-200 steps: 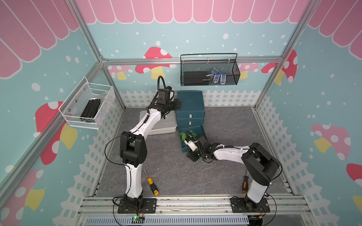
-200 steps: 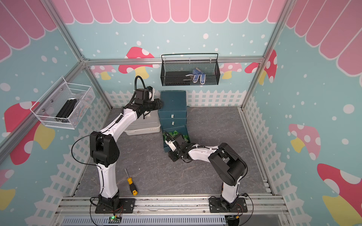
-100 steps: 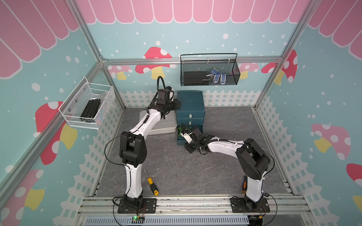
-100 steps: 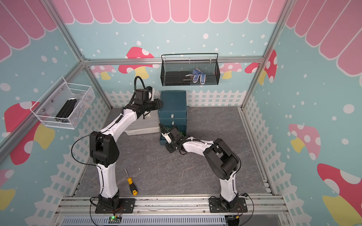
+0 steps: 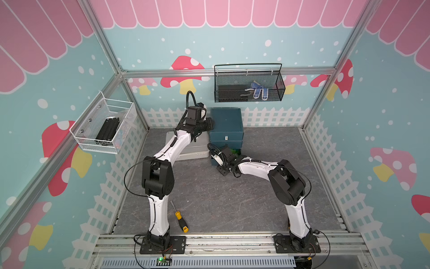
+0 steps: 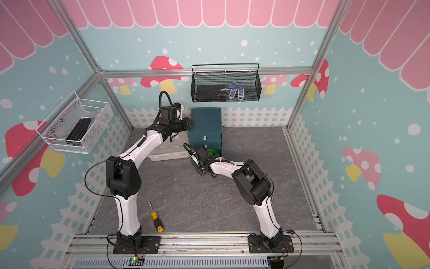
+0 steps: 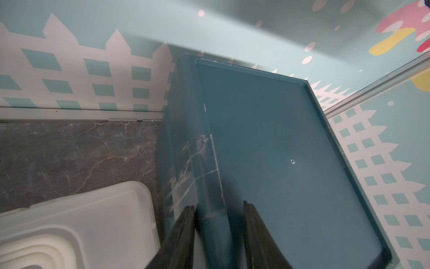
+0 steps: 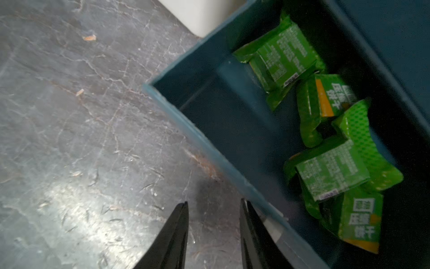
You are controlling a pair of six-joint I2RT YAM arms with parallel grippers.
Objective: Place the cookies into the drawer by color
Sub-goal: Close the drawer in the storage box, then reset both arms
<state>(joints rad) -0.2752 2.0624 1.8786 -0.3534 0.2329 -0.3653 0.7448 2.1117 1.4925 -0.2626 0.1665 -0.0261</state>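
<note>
Several green cookies point(image 8: 330, 172) lie in the pulled-out bottom tray point(image 8: 209, 149) of the drawer point(image 5: 225, 123), which stands at twelve o'clock on the floor point(image 5: 209, 200). My right gripper point(image 8: 214, 202), fingers slightly parted and empty, sits at the tray's seven o'clock corner. My left gripper point(image 7: 218, 205) straddles the drawer's nine o'clock top edge; whether it squeezes, I cannot tell.

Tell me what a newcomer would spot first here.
Bright green cookies lie in the open bottom drawer of the teal cabinet at the back wall, with the empty right claw at the drawer's front. The left claw straddles the cabinet's top edge, and a screwdriver lies on the floor up front.
</note>
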